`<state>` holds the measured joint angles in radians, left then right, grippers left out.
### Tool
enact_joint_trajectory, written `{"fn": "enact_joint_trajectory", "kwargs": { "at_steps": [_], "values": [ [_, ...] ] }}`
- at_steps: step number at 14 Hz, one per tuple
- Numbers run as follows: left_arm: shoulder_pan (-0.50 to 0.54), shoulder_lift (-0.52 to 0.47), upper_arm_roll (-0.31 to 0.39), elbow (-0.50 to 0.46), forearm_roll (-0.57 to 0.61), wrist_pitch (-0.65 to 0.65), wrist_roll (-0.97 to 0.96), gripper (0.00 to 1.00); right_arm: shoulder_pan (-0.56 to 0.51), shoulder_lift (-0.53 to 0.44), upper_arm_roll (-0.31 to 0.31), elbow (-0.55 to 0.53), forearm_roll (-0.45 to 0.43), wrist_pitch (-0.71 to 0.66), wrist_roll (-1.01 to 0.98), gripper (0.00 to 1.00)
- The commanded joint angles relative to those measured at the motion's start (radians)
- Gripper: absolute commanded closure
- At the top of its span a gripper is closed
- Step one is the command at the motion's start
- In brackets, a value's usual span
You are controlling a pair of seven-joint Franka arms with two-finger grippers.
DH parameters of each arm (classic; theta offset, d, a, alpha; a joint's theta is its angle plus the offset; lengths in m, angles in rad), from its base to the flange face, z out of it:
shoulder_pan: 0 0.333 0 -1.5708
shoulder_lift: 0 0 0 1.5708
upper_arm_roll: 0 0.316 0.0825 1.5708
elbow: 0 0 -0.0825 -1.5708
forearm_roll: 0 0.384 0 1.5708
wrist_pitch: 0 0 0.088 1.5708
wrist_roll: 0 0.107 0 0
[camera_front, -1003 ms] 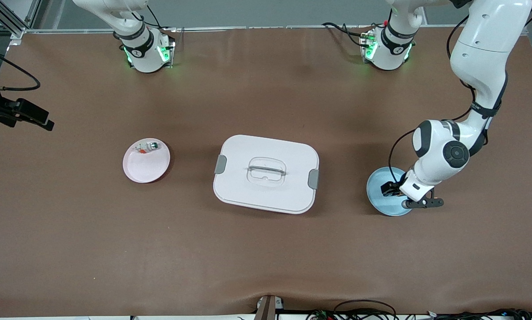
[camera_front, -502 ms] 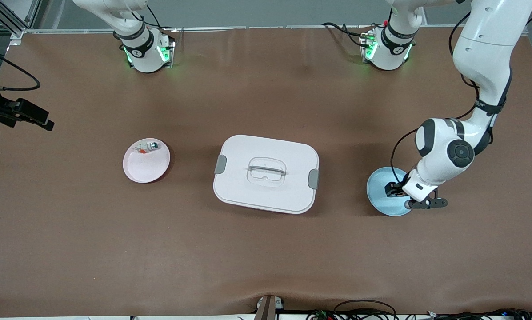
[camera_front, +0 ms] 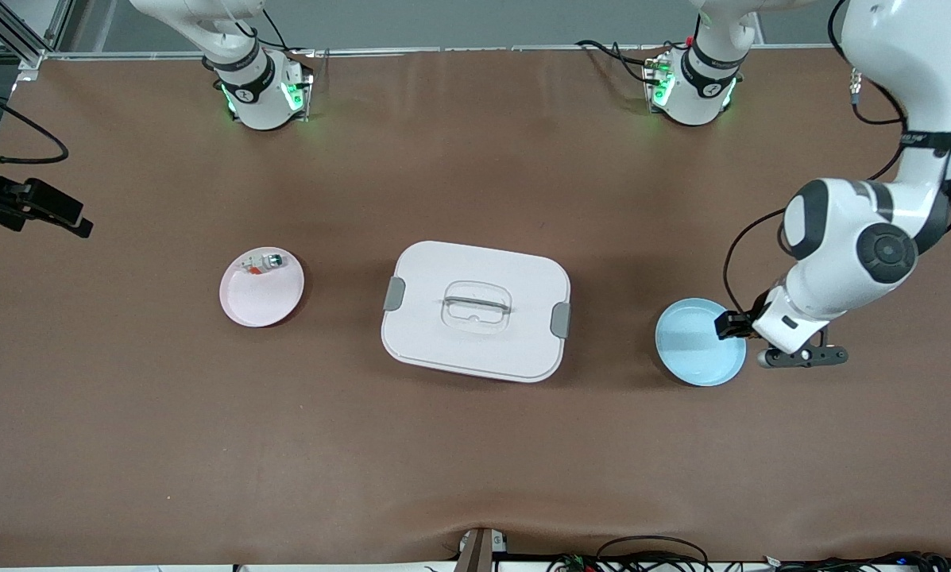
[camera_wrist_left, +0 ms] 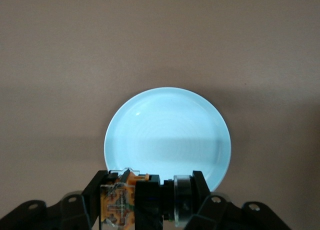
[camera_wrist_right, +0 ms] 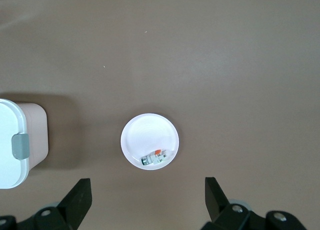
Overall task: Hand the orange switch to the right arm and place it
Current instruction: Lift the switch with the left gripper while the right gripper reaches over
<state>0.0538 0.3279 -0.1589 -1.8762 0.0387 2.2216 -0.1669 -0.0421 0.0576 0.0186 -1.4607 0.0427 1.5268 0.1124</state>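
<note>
Now the left gripper (camera_front: 731, 326) hangs over the edge of the blue plate (camera_front: 693, 353) at the left arm's end of the tabletop (camera_front: 475, 445), jaws closed on the orange switch (camera_wrist_left: 131, 195). The left wrist view shows the switch clamped crosswise between the fingers, its orange parts and a clear housing to one side, a clear round cap to the other. Compared with half a second ago, the gripper has lifted and drawn back from the plate's middle toward its rim, and the left arm's elbow has swung up and outward; the plate now lies bare. Judgement: pickup is done and the lift is under way, so the transfer to the right arm is the next step and has not begun. The right gripper (camera_wrist_right: 145, 200) waits high above the pink plate (camera_front: 262, 295) at the right arm's end, jaws wide and holding nothing. That plate carries a small white switch (camera_front: 262, 263) with green and red bits, which is not the task's item. The white lidded box (camera_front: 475, 311) sits between the two plates, its lid latched. Risk, as I read it: the switch is small and held crosswise, leaving little free surface for the second gripper to take.
</note>
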Motion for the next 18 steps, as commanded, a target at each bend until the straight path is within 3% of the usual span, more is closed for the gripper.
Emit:
{"fn": "enact_joint_trajectory", "kwargs": {
  "at_steps": [1, 4, 7, 13, 18],
  "values": [
    [0.0, -0.043, -0.051, 0.041, 0.004, -0.11, -0.118, 1.0, -0.018, -0.002, 0.001, -0.003, 0.019, 0.006, -0.014, 0.0],
    [0.0, -0.053, -0.119, 0.121, -0.011, -0.232, -0.261, 1.0, -0.024, -0.008, -0.002, 0.008, 0.003, 0.009, -0.123, 0.0],
    [-0.002, -0.055, -0.175, 0.198, -0.109, -0.289, -0.423, 1.0, -0.053, -0.012, 0.0, 0.019, 0.032, 0.012, -0.148, 0.0],
    [-0.021, -0.038, -0.287, 0.278, -0.241, -0.293, -0.812, 1.0, -0.038, -0.012, 0.011, 0.007, 0.034, -0.085, -0.093, 0.0],
    [-0.141, 0.055, -0.294, 0.408, -0.263, -0.293, -1.326, 1.0, -0.027, -0.062, 0.009, -0.114, 0.236, -0.031, -0.011, 0.0]
  ]
}}
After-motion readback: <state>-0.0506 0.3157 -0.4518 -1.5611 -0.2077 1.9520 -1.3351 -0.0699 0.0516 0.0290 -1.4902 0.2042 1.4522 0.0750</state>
